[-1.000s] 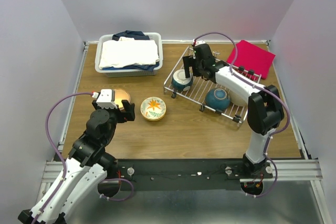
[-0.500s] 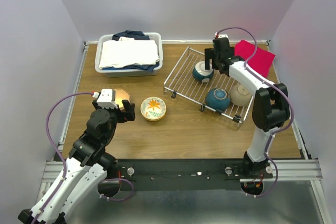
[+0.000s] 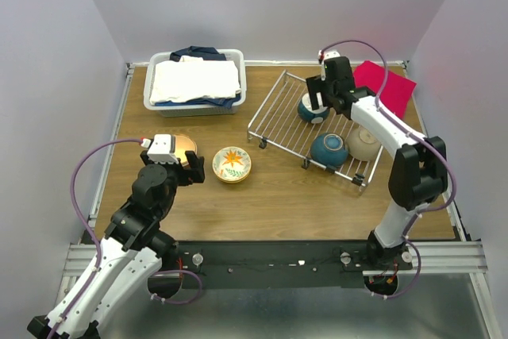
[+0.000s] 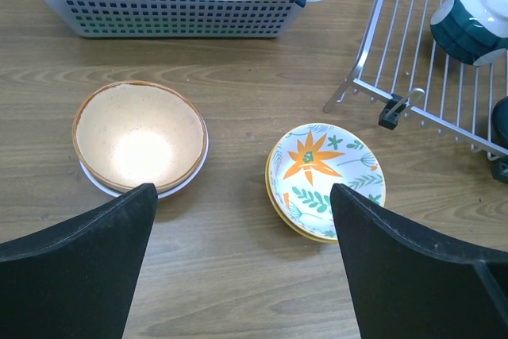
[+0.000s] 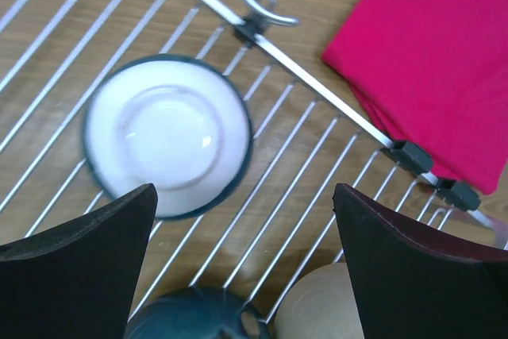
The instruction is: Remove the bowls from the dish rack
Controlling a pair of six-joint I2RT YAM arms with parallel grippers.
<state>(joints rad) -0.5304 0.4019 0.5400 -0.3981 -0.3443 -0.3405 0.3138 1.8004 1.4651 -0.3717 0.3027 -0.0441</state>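
Now moved: the teal bowl [image 3: 313, 109] lies further along the dish rack [image 3: 279, 123], toward its far side.
Right hand [image 3: 321, 94] hovers wide open directly above it, gripping nothing; three bowls still await unloading.

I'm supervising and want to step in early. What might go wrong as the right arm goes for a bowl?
1. The white-lined bowl sits off-centre under the open right gripper; closing there might clip its rim and roll it.
2. The teal bowl and cream bowl lie close by; a descending finger might knock them.
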